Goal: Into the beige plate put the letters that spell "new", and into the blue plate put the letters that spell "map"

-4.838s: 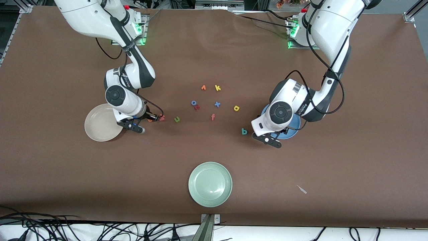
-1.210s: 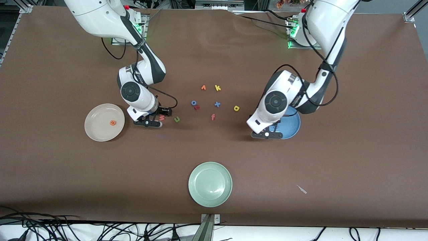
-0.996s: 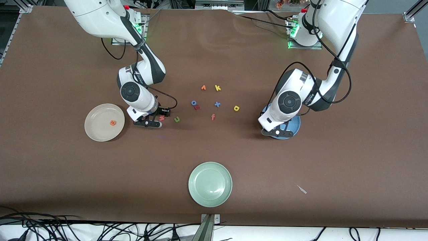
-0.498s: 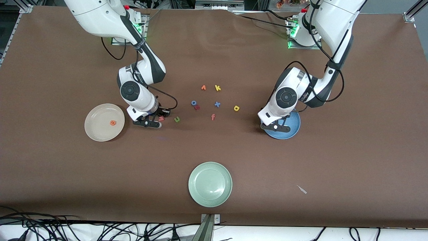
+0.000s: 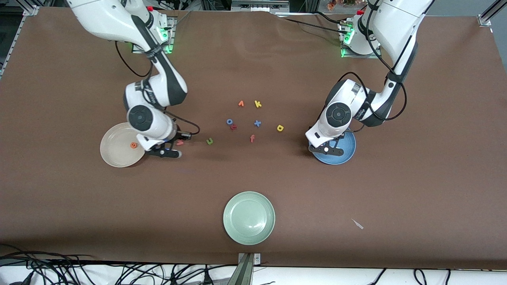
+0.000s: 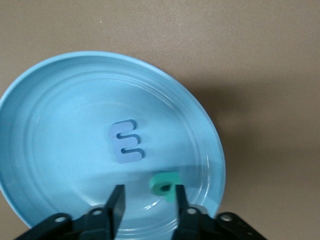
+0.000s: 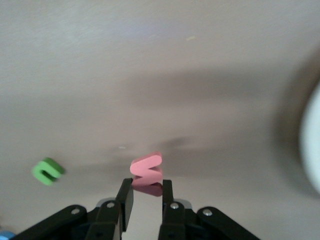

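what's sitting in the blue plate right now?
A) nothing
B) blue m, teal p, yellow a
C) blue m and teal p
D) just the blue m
C: the left wrist view shows the blue m and the teal p lying in the blue plate, with the left gripper open above them; the yellow a is still on the table among the loose letters.

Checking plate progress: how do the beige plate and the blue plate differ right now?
The round cream-beige plate holds one letter, an orange foam e; the round medium-blue plate holds two, a blue foam m and a teal foam p. The beige plate sits toward the right arm's end of the table, the blue toward the left arm's. Both are plain, raised-rim and similar in size.
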{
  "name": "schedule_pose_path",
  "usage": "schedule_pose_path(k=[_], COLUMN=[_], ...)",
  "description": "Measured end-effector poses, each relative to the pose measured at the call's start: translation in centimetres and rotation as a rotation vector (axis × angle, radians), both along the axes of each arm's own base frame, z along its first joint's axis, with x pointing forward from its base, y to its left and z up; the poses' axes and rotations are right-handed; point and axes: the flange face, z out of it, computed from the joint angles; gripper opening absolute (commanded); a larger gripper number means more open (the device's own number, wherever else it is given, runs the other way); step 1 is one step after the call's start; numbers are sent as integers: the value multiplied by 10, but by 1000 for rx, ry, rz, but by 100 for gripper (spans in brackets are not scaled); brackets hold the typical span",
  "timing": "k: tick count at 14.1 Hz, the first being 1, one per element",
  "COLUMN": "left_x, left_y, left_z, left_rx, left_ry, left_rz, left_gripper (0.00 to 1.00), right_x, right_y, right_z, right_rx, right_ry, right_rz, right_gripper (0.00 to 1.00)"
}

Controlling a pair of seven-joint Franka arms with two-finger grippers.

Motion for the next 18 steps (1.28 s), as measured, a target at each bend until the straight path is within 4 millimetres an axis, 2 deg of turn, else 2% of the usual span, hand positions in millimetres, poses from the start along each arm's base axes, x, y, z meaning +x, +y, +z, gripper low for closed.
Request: schedule_pose_path(k=[3, 5, 7, 9, 10, 11, 13, 16, 18], left_x=[-1, -7, -19, -33, -39, -45, -50, -50, -50], left_y=[-10, -28, -53, -76, -88, -98, -115, -129, -133], left_z=[14, 27, 36, 38, 37, 35, 27, 7, -5], left_rx=[-14, -27, -43, -49, -52, -57, -84, -139, -149], left_ry=[-21, -29, -36, -36, -39, -46, -73, -106, -102], left_rz=[-15, -37, -37, -29, -26, -21, -4, 8, 12], left_gripper=[100, 100, 100, 100, 100, 100, 99, 100, 100], right_x=[12, 18, 21, 22, 22, 22, 23, 30, 33], right_y=[-57, -97, -134, -162, -172, -177, -173, -148, -120], right_z=[8, 8, 6, -1, -6, -10, -9, 2, 10], right_rx=[-18, -28, -30, -23, -21, -21, -19, -15, -12], right_ry=[40, 54, 71, 88, 97, 103, 99, 76, 70], right_rz=[71, 96, 116, 124, 120, 115, 120, 115, 82], right_gripper=[14, 14, 24, 90, 100, 100, 100, 100, 100])
